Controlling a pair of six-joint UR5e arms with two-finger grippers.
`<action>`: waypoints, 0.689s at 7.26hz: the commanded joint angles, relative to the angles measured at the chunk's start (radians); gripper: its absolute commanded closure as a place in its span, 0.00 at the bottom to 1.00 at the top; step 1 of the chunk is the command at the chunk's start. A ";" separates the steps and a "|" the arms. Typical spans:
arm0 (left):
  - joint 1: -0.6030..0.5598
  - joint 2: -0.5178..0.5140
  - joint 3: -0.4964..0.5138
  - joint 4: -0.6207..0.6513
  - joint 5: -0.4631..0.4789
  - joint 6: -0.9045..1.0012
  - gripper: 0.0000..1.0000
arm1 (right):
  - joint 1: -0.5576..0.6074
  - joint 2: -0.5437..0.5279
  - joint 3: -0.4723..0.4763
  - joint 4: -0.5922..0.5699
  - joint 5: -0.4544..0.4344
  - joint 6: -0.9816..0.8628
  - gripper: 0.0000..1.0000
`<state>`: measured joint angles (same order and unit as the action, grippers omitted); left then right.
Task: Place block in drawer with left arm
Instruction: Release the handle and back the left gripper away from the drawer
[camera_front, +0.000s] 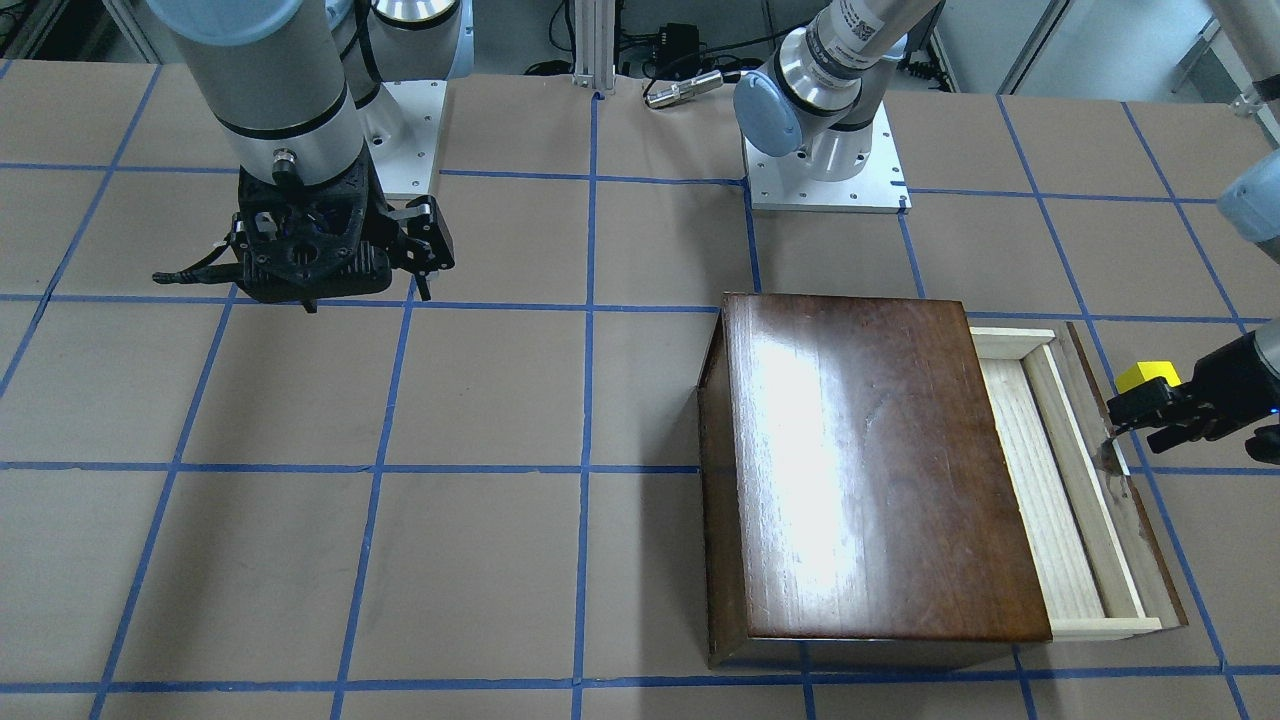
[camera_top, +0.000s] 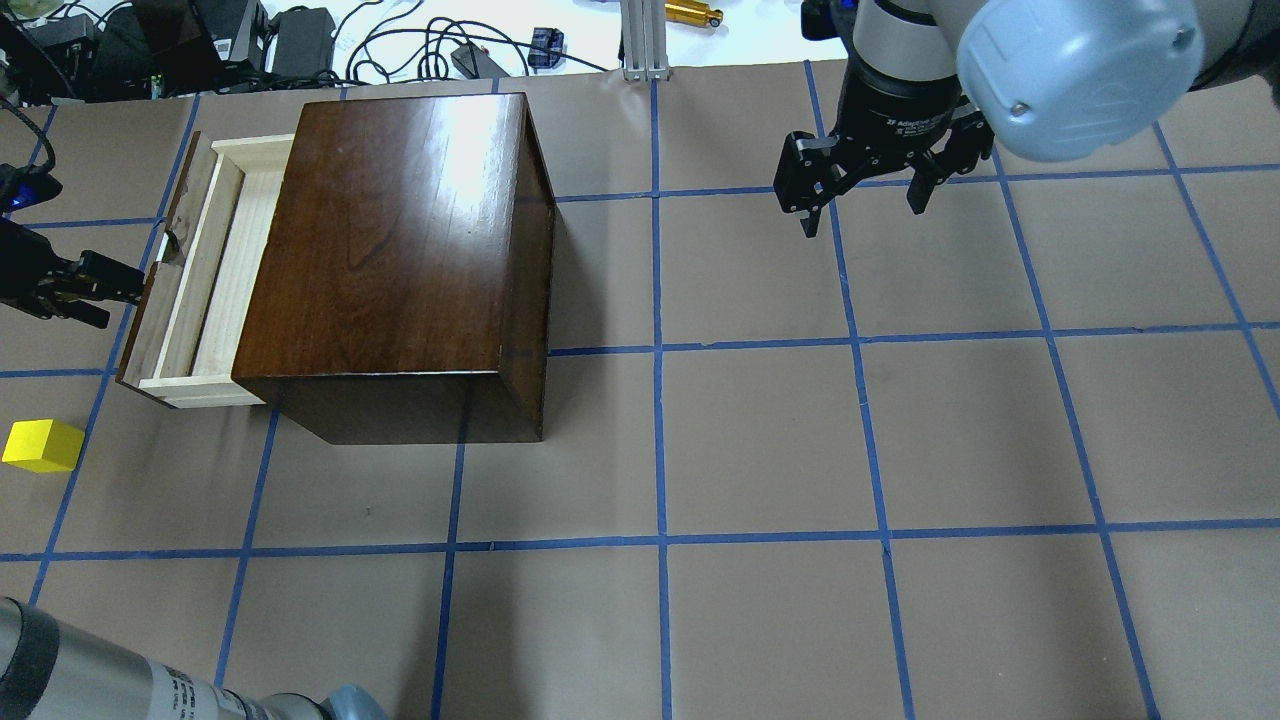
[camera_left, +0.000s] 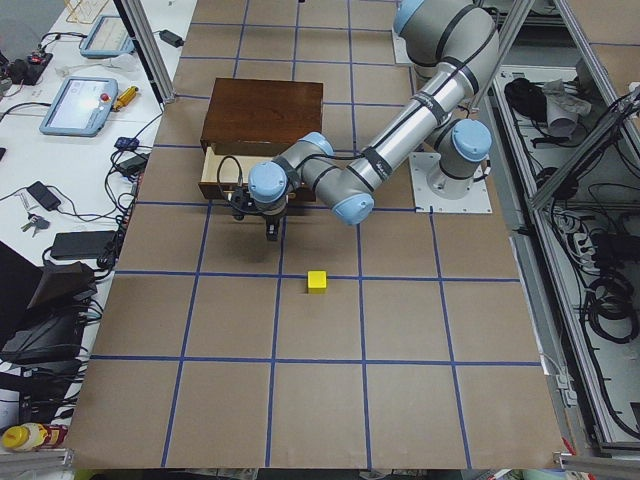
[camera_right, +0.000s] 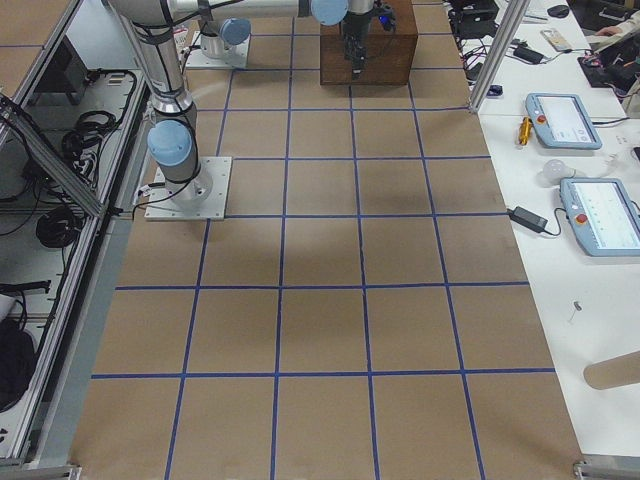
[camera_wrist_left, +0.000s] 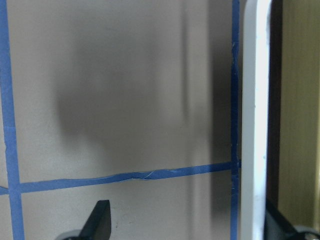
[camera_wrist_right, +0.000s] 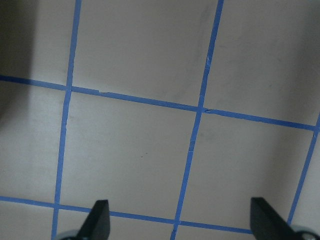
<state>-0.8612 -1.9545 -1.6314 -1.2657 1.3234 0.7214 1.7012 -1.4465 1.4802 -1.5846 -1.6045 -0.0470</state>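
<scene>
The small yellow block lies on the table left of the cabinet and nearer the robot than the drawer's front; it also shows as a block and a block. The drawer is pulled out of the dark cabinet, and its pale tray holds nothing. My left gripper is open right at the drawer's dark front panel, near the pull, apart from the block. In the left wrist view its fingertips stand wide apart. My right gripper hangs open over bare table.
Brown paper with a blue tape grid covers the table. Cables and power bricks lie along the far edge behind the cabinet. The arm bases are bolted at the robot's side. Tablets rest on a side bench.
</scene>
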 joint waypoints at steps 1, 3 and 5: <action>-0.002 0.032 0.002 -0.003 0.000 -0.008 0.00 | 0.000 0.000 0.000 0.000 0.000 0.001 0.00; -0.012 0.090 0.005 -0.020 0.025 -0.011 0.00 | 0.000 0.000 0.000 0.000 0.000 0.001 0.00; -0.001 0.150 0.002 -0.049 0.130 -0.008 0.00 | 0.000 0.000 0.000 0.000 0.000 0.001 0.00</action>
<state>-0.8660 -1.8451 -1.6271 -1.2915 1.3935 0.7119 1.7012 -1.4466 1.4803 -1.5846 -1.6045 -0.0467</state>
